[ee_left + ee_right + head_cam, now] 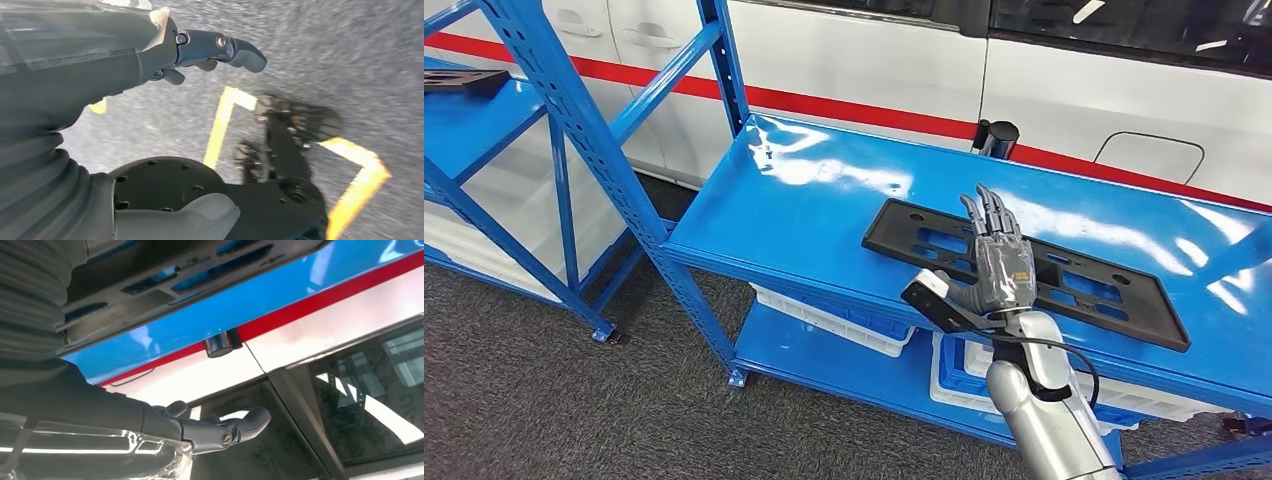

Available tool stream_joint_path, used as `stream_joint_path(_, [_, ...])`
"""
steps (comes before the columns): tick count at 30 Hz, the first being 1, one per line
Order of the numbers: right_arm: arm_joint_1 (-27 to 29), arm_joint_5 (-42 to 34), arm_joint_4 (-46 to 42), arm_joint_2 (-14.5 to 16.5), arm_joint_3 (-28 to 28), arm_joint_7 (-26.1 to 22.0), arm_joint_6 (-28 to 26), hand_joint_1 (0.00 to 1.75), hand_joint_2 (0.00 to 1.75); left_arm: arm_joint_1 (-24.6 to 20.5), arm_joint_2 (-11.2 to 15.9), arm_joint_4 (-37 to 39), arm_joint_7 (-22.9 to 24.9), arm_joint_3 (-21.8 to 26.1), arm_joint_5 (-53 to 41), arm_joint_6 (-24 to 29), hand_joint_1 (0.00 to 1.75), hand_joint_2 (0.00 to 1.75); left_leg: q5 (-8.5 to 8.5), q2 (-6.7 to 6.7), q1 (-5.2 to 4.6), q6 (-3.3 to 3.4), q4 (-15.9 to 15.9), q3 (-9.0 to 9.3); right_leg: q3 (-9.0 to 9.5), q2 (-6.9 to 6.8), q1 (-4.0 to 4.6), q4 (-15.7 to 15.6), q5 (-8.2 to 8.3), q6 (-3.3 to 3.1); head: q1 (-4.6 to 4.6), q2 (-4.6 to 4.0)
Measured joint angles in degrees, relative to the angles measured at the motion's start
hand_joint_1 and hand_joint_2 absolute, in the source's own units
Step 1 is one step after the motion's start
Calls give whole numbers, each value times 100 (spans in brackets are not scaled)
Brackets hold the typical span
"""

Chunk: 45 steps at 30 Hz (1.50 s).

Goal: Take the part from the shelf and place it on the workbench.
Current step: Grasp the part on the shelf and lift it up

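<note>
Nearest in the head view, the right arm rises from the bottom edge toward the blue shelf [804,190]. Its right hand [1002,262] is held flat over the near edge of that surface, fingers straight and close together, pointing away toward the far side. It has hold of nothing; the fingers are extended, not curled round anything.

Directly beneath and beyond the hand lies the part [1024,268], a long black plastic frame with rectangular cut-outs. Its long axis runs from far-left to near-right across the shelf, roughly crosswise to the pointing fingers. The hand covers the part's middle stretch, a little left of centre. Whether the palm touches the frame or hovers just above it I cannot tell (the right wrist view shows the frame's slots close behind the hand, but not the contact).

The left hand [205,50] hangs low over grey floor with yellow markings, fingers loosely apart and holding nothing, so the right hand is plainly the nearer one.

My judgement: the grasp will need the fingers to close over the frame's far or near rail across its narrow width.

Farther back, a white vehicle [1044,70] with a red stripe stands behind the shelf.
</note>
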Motion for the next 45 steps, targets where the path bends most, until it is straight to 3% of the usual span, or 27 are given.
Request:
stream_joint_path(5, [-85,-69,267,3,-15,3,-94,0,175,-231,20,-64,364,-28,-72,169,0,175,0,0,-2,0,1,0,15,0,0,0,1,1,0,0])
stream_joint_path(30, [102,-117,561,-121,-90,5,-164,0,175,-294,62,-126,415,-28,-187,195,0,175,0,2,-1,0,1,-6,2,1,1,0,0,1,0,0])
stream_joint_path(45, [-756,586,1808,-151,-110,493,-460,0,175,-218,49,-126,-209,239,-268,456,0,175,3,1,-1,3,2,-4,47,1,1,1,2,3,-1,0])
